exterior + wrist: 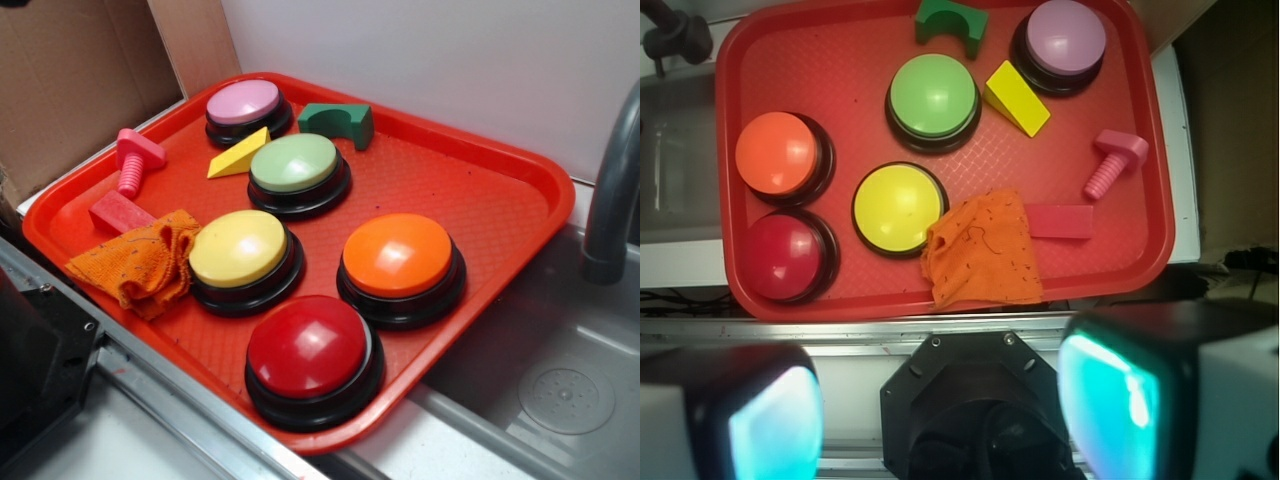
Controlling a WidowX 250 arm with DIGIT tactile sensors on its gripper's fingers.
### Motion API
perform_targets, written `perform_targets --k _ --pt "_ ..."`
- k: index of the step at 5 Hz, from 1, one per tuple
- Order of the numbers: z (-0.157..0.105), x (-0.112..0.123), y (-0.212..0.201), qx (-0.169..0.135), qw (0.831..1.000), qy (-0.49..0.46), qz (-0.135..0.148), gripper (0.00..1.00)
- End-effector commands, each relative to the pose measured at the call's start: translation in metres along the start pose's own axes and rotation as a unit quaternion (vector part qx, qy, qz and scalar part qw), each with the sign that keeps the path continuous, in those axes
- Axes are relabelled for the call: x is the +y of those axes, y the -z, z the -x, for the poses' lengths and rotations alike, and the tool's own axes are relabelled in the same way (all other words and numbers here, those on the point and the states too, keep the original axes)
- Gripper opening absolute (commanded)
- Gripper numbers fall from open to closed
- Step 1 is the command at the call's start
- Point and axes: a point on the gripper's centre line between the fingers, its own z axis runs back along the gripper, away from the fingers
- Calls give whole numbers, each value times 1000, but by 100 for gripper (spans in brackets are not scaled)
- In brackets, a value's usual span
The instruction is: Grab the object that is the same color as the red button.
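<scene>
The object, a small flat red block (120, 212), lies on the red tray (490, 190) near its left corner, its near end touching the orange cloth (145, 262). In the wrist view the block (1060, 221) sits just right of the cloth (982, 250). The red button (310, 350) stands at the tray's near edge, at lower left in the wrist view (785, 255). My gripper (945, 410) hangs high, back from the tray over the metal rail, open, with nothing between its cyan pads (1110, 400). It does not show in the exterior view.
On the tray are orange (398, 258), yellow (240, 250), green (296, 165) and purple (245, 105) buttons, a pink bolt (135, 160), a yellow wedge (238, 155) and a green arch (337, 122). A sink (560, 390) and faucet (610, 190) lie right.
</scene>
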Motion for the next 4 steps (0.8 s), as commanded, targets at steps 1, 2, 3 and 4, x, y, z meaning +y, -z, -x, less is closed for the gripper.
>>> perform_targets --k 1,2,3,4 --pt "0 0 0 0 1000 0 0 100" --pt "-8 6 9 -2 996 -94 4 100" --pt "-18 22 23 -11 980 -196 22 100" --pt "-21 40 38 -13 947 -319 41 100"
